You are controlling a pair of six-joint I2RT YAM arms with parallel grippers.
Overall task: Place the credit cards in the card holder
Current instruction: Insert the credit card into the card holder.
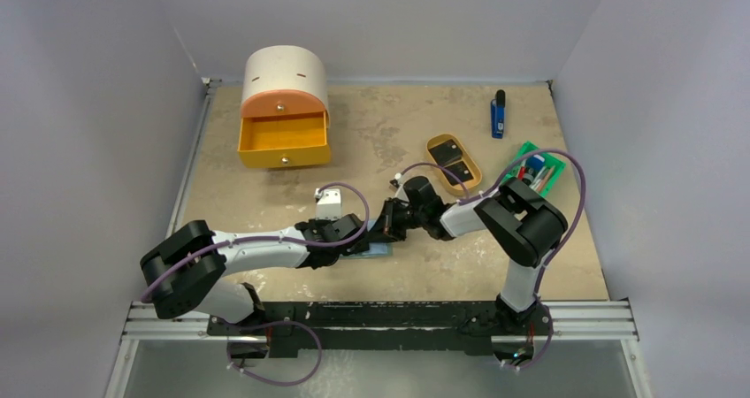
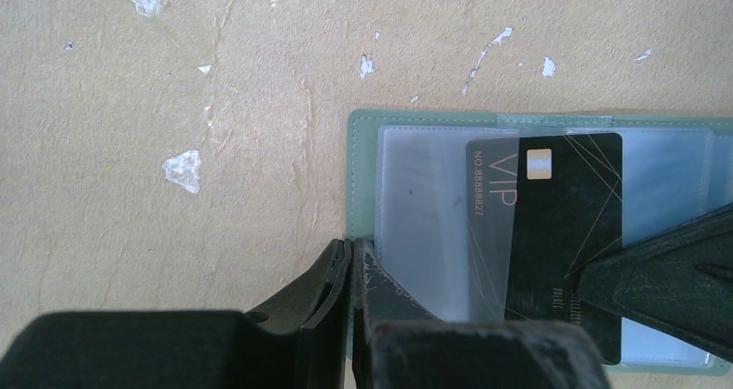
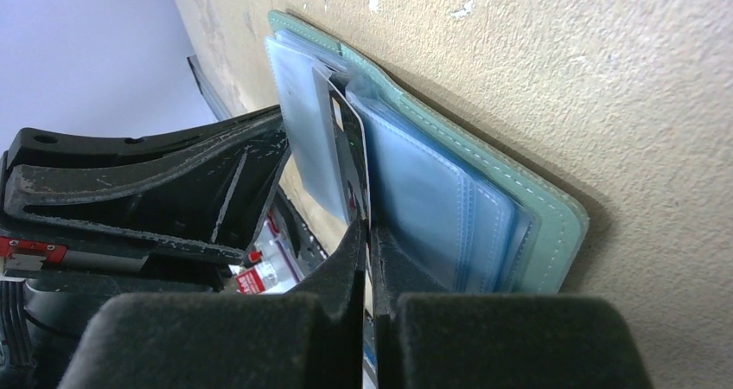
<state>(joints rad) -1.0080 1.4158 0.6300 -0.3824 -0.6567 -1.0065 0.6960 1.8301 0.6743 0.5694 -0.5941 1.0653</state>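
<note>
The right gripper (image 3: 367, 242), clenched on the card (image 2: 557, 233), needed to slide it level into the sleeve (image 2: 423, 207) while the left gripper (image 2: 353, 259) pinched the holder (image 2: 363, 173) near the desk's front edge.

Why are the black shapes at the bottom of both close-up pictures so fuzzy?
Left wrist view: the left gripper sits very near the lens and blurs, while the credit card is sharp, hazier under the clear sleeve. Right wrist view: the right gripper blurs likewise; the card holder is crisp.
</note>
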